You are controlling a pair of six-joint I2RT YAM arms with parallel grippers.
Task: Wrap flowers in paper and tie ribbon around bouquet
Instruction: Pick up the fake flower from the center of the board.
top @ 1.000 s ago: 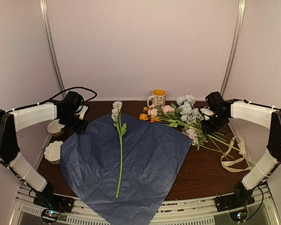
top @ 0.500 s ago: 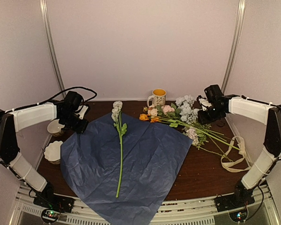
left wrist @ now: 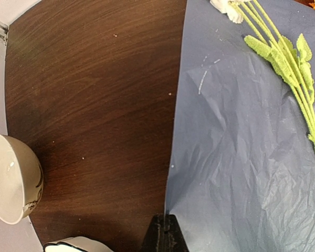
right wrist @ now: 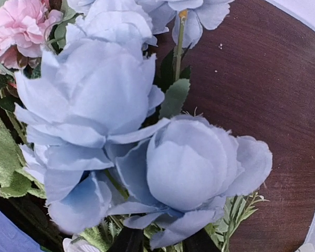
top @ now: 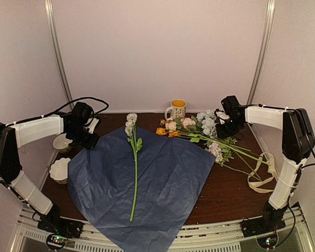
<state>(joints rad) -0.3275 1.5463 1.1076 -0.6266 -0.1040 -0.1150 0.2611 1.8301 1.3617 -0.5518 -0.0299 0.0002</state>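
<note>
Nearest the arm bases, the blue paper lies spread on the dark wooden table, its near corner hanging over the front edge. A single white-headed stem lies lengthwise on the sheet, its head at the far corner. To the right, well apart from the paper, the cream ribbon lies in loose loops by the table's right edge. On the left a scalloped white bowl sits just beside the paper, with a second bowl behind it. The left tool holds the sheet's far left edge; its wrist view shows the paper's edge pinched between the closed fingertips. Farther back, the flowers lie in a bunch off the paper's right corner, stems pointing toward the ribbon. The right tool is down among the pale blue heads; in its wrist view the two dark fingers stand a little apart with petals between them, and I cannot tell whether they pinch anything. A mug with a yellow inside stands at the far edge.
</note>
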